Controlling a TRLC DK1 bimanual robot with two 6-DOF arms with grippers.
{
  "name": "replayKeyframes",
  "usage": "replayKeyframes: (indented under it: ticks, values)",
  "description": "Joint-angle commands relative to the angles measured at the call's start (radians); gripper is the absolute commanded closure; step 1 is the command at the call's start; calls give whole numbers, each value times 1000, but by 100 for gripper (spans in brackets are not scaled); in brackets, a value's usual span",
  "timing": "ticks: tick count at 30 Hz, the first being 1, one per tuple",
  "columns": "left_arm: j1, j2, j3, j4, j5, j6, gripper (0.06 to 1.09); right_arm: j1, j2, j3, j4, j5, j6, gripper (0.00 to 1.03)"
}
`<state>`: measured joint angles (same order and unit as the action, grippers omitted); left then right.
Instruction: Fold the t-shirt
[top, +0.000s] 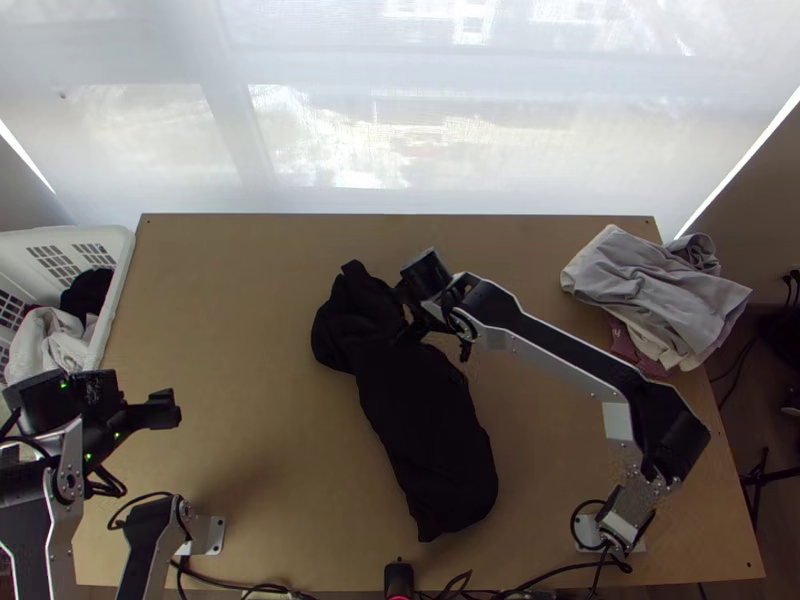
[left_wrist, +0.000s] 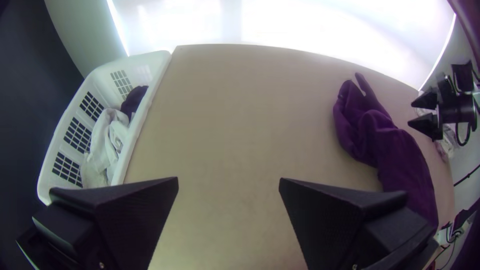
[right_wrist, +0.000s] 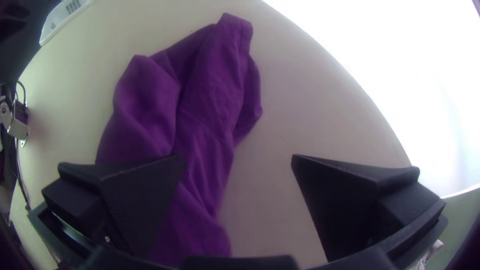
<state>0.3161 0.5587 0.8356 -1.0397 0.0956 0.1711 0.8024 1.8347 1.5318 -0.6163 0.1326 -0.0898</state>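
The t-shirt (top: 425, 430), black from above and purple in the left wrist view (left_wrist: 400, 150) and right wrist view (right_wrist: 207, 110), lies bunched in a long narrow heap, slanting across the middle of the table. Over its upper right edge is my right gripper (top: 408, 305); the right wrist view shows this gripper (right_wrist: 239, 159) open, one finger over the cloth and the other over bare wood. My left gripper (top: 165, 410) is above the table's left side, well apart from the shirt. Its fingers stand wide open with nothing between them in the left wrist view, gripper (left_wrist: 228, 181).
A white basket (top: 118, 290) holding white and dark cloths stands at the left edge. Grey and light clothes (top: 650, 290) lie piled at the right edge, with a maroon piece (top: 628, 345) beneath. Cables (top: 540, 578) run along the near edge. Bare wood separates basket and shirt.
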Motion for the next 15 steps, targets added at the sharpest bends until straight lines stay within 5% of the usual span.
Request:
replayKeyframes:
  ticks: [1, 10, 15]
  values:
    - [43, -60, -44, -51, -4, 22, 10, 21, 210, 197, 24, -24, 15, 7]
    - [52, -54, -61, -56, -5, 25, 10, 24, 359, 375, 26, -39, 32, 7]
    - [52, -49, -67, -51, -14, 22, 10, 23, 419, 406, 26, -51, 32, 19]
